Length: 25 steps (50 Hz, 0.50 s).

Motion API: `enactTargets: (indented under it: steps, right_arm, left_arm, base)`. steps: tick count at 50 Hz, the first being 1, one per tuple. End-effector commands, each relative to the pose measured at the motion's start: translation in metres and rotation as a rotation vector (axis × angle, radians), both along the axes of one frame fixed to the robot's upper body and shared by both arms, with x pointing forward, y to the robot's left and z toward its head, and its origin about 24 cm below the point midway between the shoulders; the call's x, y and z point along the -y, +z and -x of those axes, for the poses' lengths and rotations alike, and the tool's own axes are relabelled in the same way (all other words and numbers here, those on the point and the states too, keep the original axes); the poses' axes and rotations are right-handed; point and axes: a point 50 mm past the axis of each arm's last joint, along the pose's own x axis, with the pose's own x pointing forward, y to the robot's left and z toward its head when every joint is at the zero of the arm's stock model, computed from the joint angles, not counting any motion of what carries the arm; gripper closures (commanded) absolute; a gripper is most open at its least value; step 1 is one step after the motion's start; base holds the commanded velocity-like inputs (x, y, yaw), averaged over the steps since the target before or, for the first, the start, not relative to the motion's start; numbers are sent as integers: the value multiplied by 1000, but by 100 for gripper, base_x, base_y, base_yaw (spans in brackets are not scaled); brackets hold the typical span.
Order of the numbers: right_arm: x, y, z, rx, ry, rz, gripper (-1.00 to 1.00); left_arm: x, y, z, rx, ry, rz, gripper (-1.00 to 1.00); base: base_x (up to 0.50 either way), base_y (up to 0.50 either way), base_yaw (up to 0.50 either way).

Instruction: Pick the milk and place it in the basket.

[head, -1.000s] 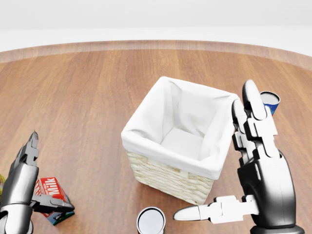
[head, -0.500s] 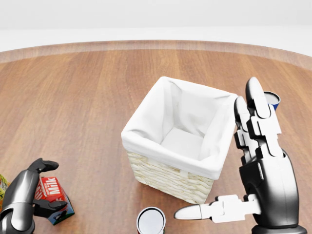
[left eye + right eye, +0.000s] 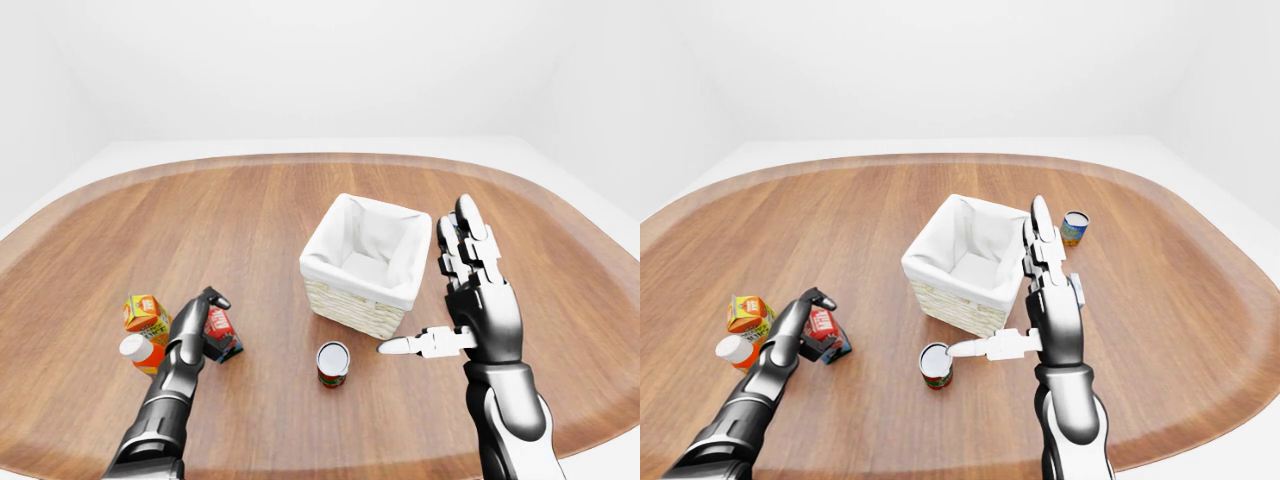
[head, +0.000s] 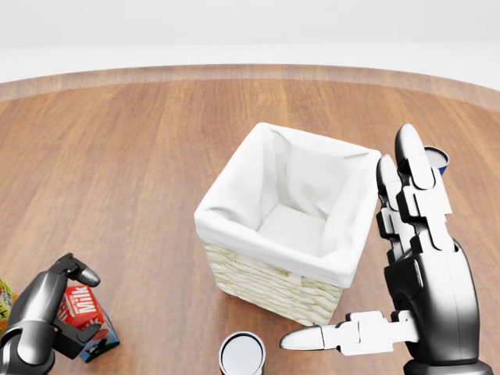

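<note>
The left hand (image 4: 48, 316) curls over the milk (image 4: 84, 313), a small red carton lying tilted on the wooden table (image 3: 250, 215) at the lower left of the head view; one finger arches over the carton's top while the thumb reaches under its near side, so the fingers stand around the carton, though whether they already press it firmly cannot be told from these views. The carton appears to rest on the table, not yet lifted. Approaching from above and behind suits a low, lying object, since it leaves two opposite faces free for the grip. The basket (image 4: 275, 269), woven and lined with white cloth, stands well apart to the right of the carton with its mouth open upward and nothing inside (a clear drop target). The right hand (image 4: 406, 258) is raised beside the basket's right wall, fingers straight and together pointing up and thumb stretched sideways toward the open can (image 4: 242, 354); it holds nothing and looks parked out of the transfer path. An orange carton (image 3: 146, 313) and a white-capped bottle (image 3: 140, 350) lie just to the left of the milk, which probably explains the approach from the carton's free side. A second can (image 3: 1074, 228) stands beyond the basket.
</note>
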Motion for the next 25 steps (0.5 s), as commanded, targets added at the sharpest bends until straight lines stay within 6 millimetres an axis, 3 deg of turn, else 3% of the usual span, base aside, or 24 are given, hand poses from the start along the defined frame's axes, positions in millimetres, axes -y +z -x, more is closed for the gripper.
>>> enactTargets:
  steps: [1,12,25]
  right_arm:
    - [0,-2,-1,-12,2,0,-100]
    - [-1,-5,-1,-23,4,2,-100]
    - [-1,-4,-1,-21,4,5,-100]
  left_arm:
    - [5,1,5,40,-6,-5,100]
    - [9,35,-5,177,-68,1,100]
    - [12,57,-7,246,-121,-31,100]
  base:
    - [0,0,0]
    - [0,0,0]
    - [0,0,0]
